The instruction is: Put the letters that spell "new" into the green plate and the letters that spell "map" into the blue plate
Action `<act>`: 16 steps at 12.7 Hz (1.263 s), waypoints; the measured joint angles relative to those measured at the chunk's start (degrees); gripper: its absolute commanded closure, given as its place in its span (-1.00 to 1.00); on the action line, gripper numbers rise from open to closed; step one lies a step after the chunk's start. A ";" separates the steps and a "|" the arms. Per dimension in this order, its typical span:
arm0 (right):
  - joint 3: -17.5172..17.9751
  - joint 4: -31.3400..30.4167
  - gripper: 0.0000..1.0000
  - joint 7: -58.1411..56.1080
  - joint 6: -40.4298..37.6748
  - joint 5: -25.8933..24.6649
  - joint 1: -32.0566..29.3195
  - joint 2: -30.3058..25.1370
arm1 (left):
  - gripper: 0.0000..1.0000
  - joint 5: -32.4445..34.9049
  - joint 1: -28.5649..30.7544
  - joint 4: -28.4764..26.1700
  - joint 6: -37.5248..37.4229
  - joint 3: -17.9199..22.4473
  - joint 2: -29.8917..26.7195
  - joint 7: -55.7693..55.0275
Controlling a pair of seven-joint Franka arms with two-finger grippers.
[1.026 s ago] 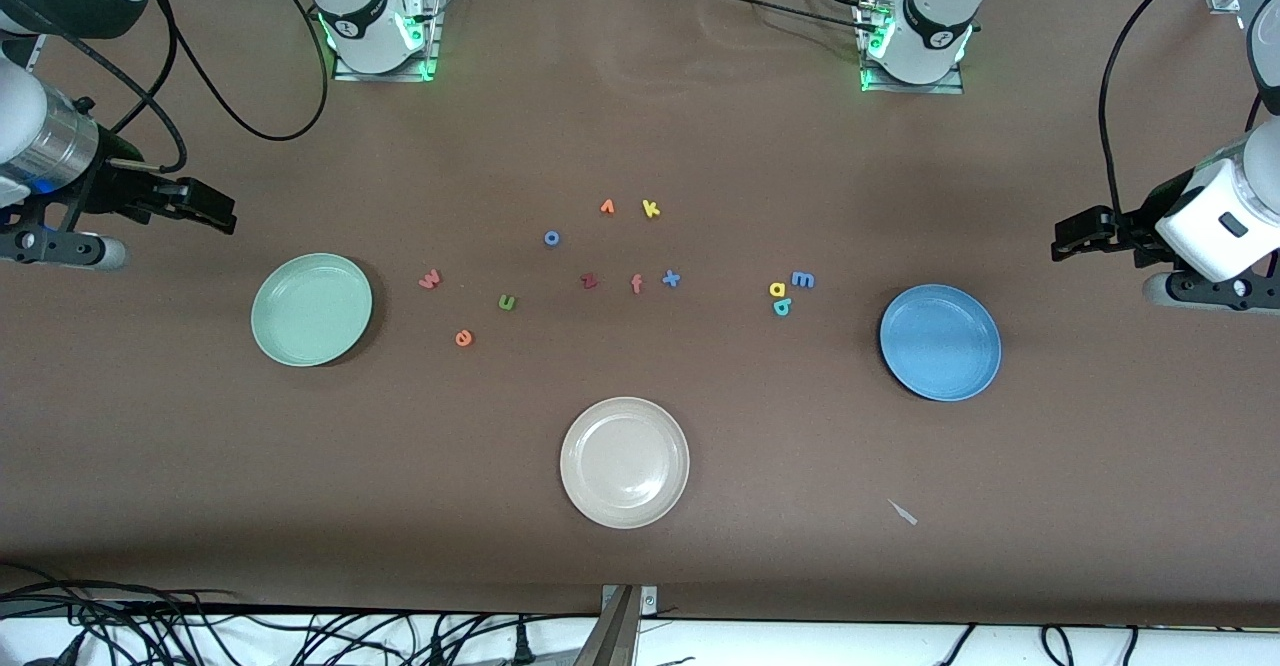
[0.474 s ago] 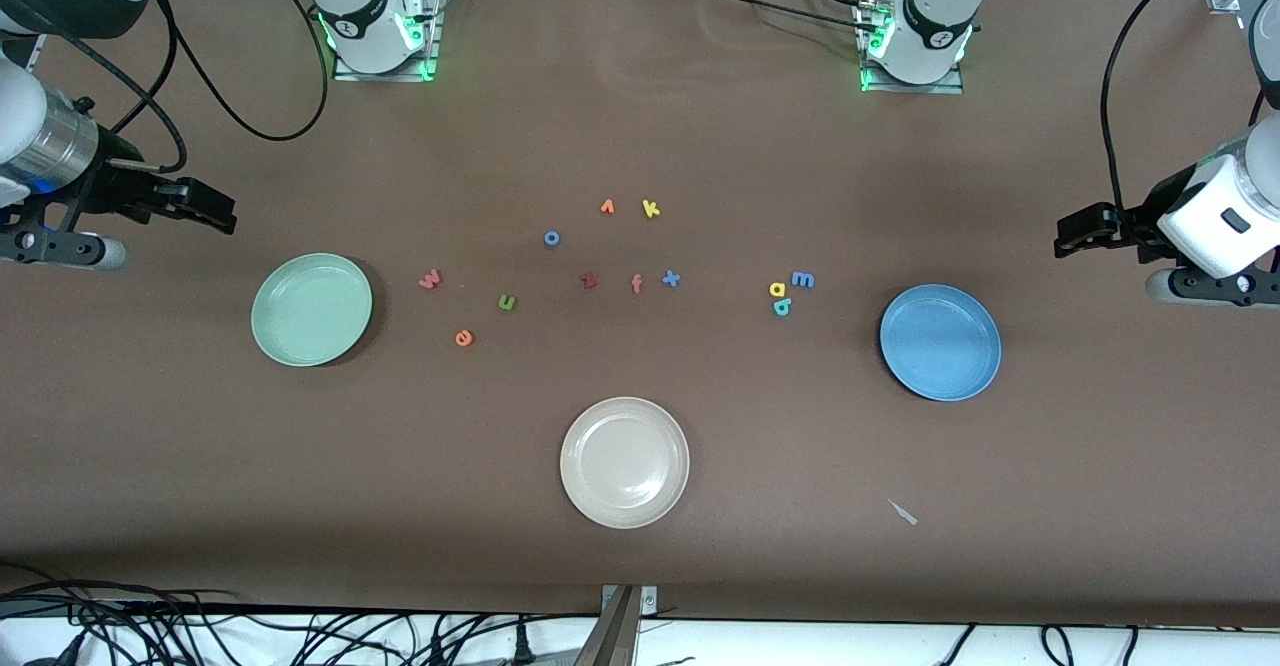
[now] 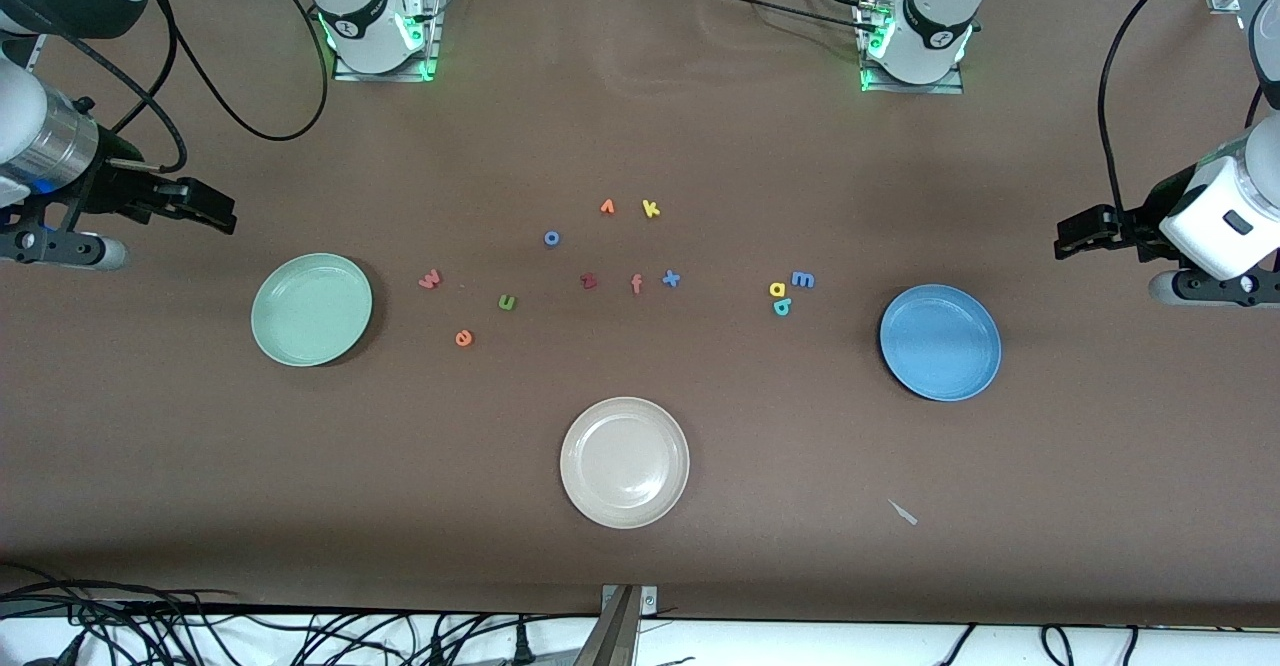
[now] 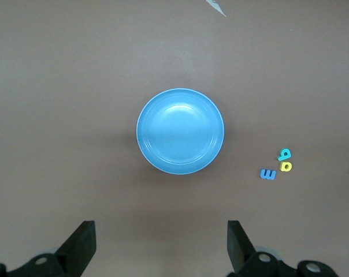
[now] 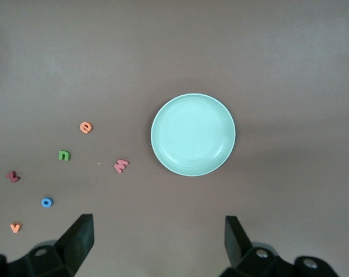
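The green plate (image 3: pixel 312 309) (image 5: pixel 193 134) lies toward the right arm's end of the table and holds nothing. Beside it lie the pink w (image 3: pixel 430 279) (image 5: pixel 121 165), green n (image 3: pixel 507 302) (image 5: pixel 65 154) and orange e (image 3: pixel 463 338) (image 5: pixel 86 127), spread apart. The blue plate (image 3: pixel 940 342) (image 4: pixel 180 131), also bare, lies toward the left arm's end. The blue m (image 3: pixel 803 279) (image 4: pixel 268 173), yellow a (image 3: pixel 777 290) (image 4: pixel 286 166) and teal p (image 3: pixel 781 307) (image 4: pixel 285 154) cluster beside it. My right gripper (image 3: pixel 222 216) (image 5: pixel 157 239) hangs open over bare table by the green plate. My left gripper (image 3: pixel 1066 238) (image 4: pixel 161 242) hangs open by the blue plate.
A cream-white plate (image 3: pixel 624 462) sits nearest the front camera at mid-table. Loose letters lie mid-table: blue o (image 3: pixel 551 238), orange v-like letter (image 3: pixel 607 207), yellow k (image 3: pixel 651 209), a dark red letter (image 3: pixel 589 281), salmon f (image 3: pixel 636 284), blue x (image 3: pixel 671 279). A small scrap (image 3: pixel 903 512) lies near the front edge.
The left gripper has not moved. The right arm, letters and plates have not moved.
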 measured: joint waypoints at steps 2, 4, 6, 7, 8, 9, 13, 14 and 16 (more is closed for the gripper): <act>0.00 0.00 -1.00 0.00 0.00 0.00 0.00 0.00 | -1.00 0.00 0.00 0.00 0.00 0.00 0.00 -0.32; 0.00 0.00 -1.00 0.00 0.00 0.00 0.00 0.00 | -1.00 0.00 0.00 0.00 0.00 0.00 0.00 -0.45; 0.00 -0.01 -1.00 0.00 0.00 0.00 0.00 0.00 | -1.00 0.00 0.00 0.00 0.00 0.00 0.00 -0.65; 0.01 -0.01 -1.00 0.00 0.00 0.00 0.00 0.00 | -1.00 0.00 0.00 0.00 0.00 0.00 0.00 -0.98; 0.03 -0.02 -1.00 0.00 0.00 0.00 0.00 0.00 | -1.00 0.00 0.00 0.00 0.00 0.00 0.00 -1.42; 0.05 -0.02 -1.00 0.00 0.00 0.00 0.01 0.00 | -1.00 0.00 0.00 0.00 0.00 0.00 0.00 -1.67; 0.05 -0.02 -1.00 0.01 0.00 0.19 0.01 0.00 | -1.00 0.00 -0.03 0.00 0.00 0.00 0.00 -1.80; 0.05 -0.02 -1.00 0.01 0.00 0.49 0.02 0.00 | -1.00 0.00 -0.06 0.00 0.00 0.00 0.00 -1.80; 0.01 -0.02 -1.00 0.02 0.00 0.62 0.00 0.00 | -1.00 0.00 -0.08 0.00 0.00 0.00 0.00 -1.80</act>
